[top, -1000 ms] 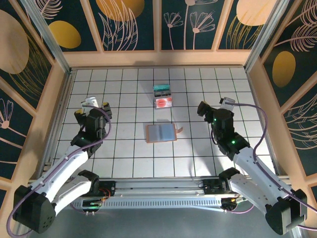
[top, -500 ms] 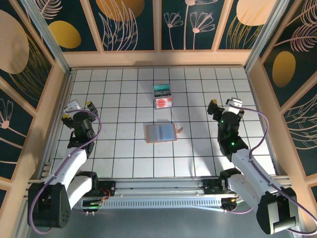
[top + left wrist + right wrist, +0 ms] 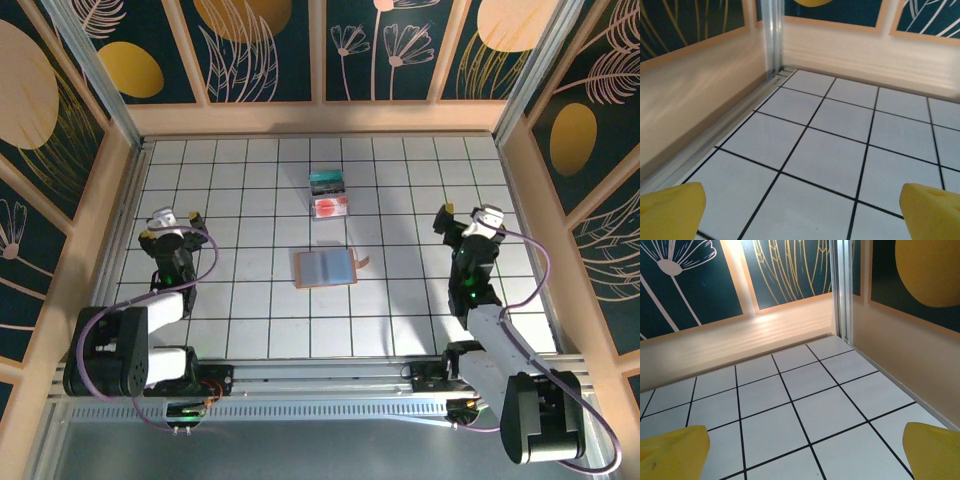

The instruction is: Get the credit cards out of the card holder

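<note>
plainly card holder [image 3: 325,268] lies open, credit cards [image 3: 331,207] beyond it; end effectors [image 3: 168,222] [image 3: 465,215] released

A smooth, faintly glossy white counter [image 3: 250,300] ruled with black lines carries a card holder [image 3: 325,268] of tan leather with a matt blue-grey inside and three thin plastic credit cards [image 3: 327,182], beside pale wood-look walls [image 3: 695,100], a brushed metal post [image 3: 772,35] and the left tool [image 3: 168,226] with matt yellow fingertips [image 3: 670,212].

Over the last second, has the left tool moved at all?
Yes. The left tool has pulled back leftward toward the side wall, away from the open card holder, which has stayed on the same tiles.
</note>
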Robot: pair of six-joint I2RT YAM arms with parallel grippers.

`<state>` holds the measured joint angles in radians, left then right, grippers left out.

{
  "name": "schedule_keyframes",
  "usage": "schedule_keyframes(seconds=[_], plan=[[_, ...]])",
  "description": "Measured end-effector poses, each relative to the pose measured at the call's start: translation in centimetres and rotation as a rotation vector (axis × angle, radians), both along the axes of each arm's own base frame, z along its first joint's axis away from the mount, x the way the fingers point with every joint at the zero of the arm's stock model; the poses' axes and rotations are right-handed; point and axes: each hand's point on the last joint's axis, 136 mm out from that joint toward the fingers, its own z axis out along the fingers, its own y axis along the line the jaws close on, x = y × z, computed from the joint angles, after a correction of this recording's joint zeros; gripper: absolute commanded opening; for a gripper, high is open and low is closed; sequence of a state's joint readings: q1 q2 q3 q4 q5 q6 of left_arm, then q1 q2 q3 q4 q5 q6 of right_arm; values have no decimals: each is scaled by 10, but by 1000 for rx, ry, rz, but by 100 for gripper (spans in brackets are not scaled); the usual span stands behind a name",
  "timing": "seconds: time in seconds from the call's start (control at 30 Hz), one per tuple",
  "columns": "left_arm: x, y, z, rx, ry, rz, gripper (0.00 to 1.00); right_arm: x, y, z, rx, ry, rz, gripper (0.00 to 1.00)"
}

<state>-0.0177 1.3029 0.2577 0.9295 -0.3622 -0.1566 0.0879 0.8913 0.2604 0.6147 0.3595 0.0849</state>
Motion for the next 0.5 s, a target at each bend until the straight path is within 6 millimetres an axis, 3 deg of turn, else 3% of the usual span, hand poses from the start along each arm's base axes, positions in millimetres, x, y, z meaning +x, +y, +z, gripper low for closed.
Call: schedule_keyframes(seconds=[0.13, 0.33, 0.5], plan=[[3, -9, -5, 5, -36, -54, 99, -4, -6, -12, 3, -12, -6, 99], [3, -30, -31, 24, -5, -187, 99, -7, -12, -22, 7, -39, -7, 99], [14, -44, -20, 37, -35, -285, 99, -6, -16, -34, 12, -47, 2, 99]])
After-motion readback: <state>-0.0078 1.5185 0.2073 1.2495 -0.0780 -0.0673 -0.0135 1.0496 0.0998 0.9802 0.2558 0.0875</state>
